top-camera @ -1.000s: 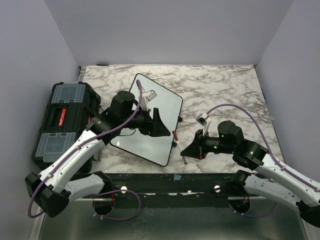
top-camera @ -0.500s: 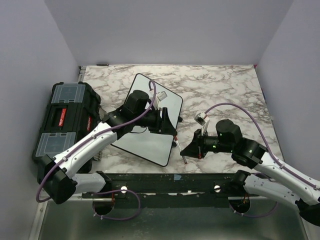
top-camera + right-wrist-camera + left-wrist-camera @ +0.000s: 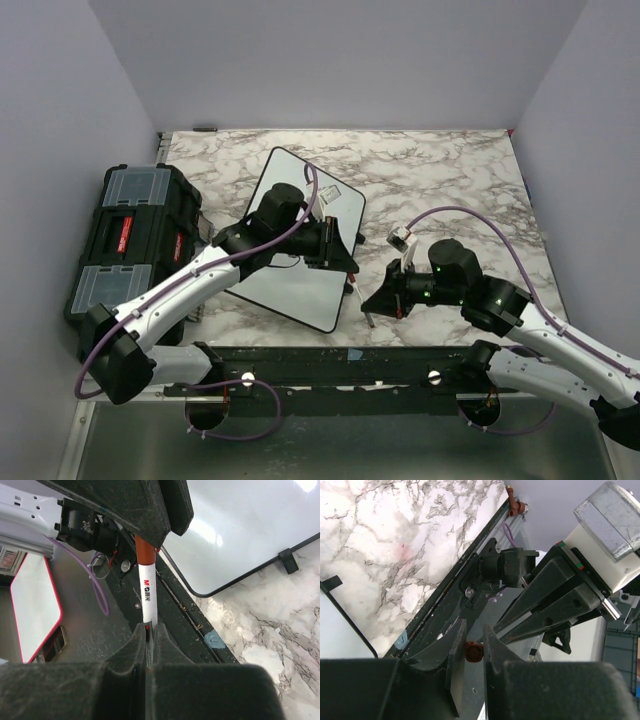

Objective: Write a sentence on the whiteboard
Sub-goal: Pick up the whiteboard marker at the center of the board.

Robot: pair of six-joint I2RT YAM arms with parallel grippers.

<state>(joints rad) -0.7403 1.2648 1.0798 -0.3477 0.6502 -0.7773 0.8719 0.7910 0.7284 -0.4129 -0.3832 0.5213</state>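
- The large flat white whiteboard with a thin black frame (image 3: 290,290) lies on the marble-patterned desk (image 3: 440,170), under and behind the left end effector (image 3: 474,630). One rounded corner of it sits just beside the right end effector (image 3: 148,628).
- Every bare part of the board that shows is blank, though the left arm hides a strip of it. Going by that, the writing has not begun.
- The right end effector is clamped shut on the barrel of a white cylindrical marker (image 3: 148,590), which points out from its fingertips towards the left end effector.
- The left end effector's jaws are drawn in on either side of the marker's red cap (image 3: 473,651) and appear to touch it, so I read this as a grip on the cap.
- The step in hand looks like uncapping. The cap is on the marker, so what is left is pulling it off, bringing the tip to the board and writing the whole sentence.
- The only container is a black plastic toolbox with red latches and clear-lidded compartments (image 3: 125,250), well apart from the left end effector, out past that arm's elbow. It is closed, and its contents cannot be made out.
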